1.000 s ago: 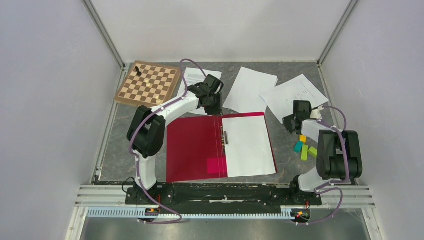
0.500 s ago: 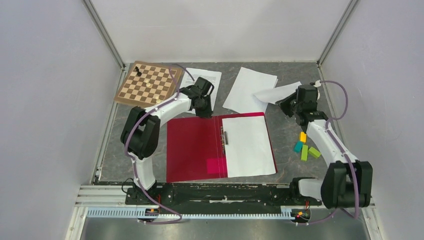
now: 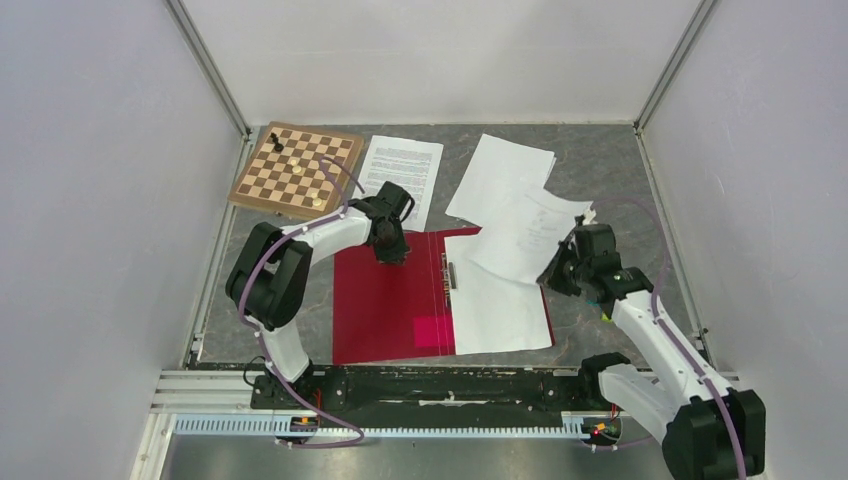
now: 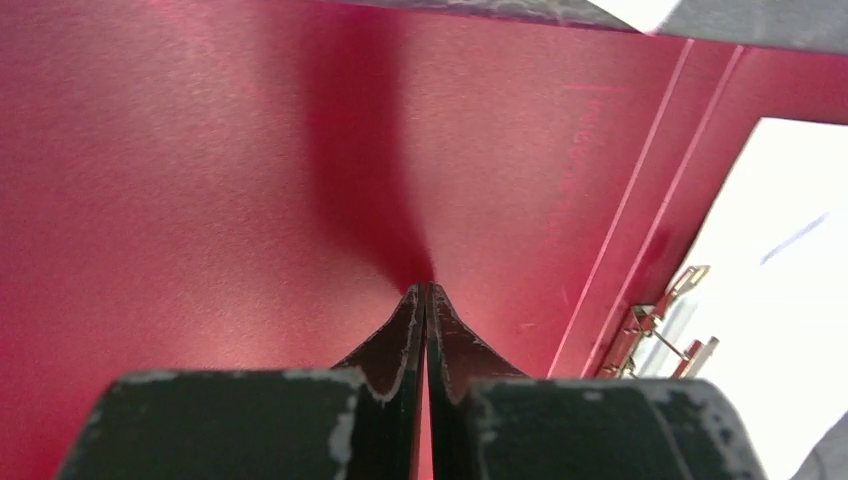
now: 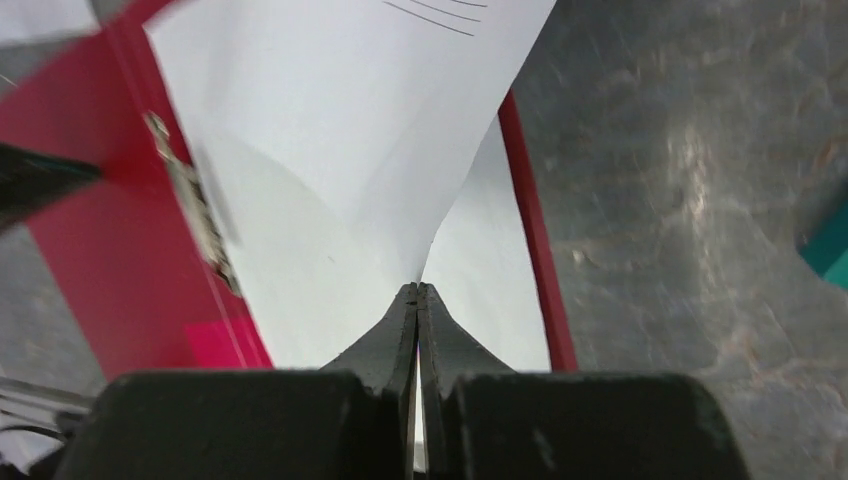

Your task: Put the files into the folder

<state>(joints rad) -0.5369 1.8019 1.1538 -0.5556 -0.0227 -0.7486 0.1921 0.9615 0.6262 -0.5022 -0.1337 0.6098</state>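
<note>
The red folder lies open in the middle of the table, with a metal clip at its spine, a pink patch on its left half and a white sheet on its right half. My right gripper is shut on the corner of a printed sheet and holds it tilted over the folder's right half; the right wrist view shows the sheet pinched at the gripper. My left gripper is shut and empty, its tips at the folder's left inner cover. Two more files lie behind: a printed sheet and a white stack.
A brown-and-white chessboard with a few pieces sits at the back left. A teal block lies on the grey table right of the folder, mostly hidden by the right arm in the top view. White walls enclose three sides.
My right gripper lifted a sheet from the back right and carried it left and nearer, over the folder. My left gripper moved nearer, from the printed sheet onto the folder's left cover.
</note>
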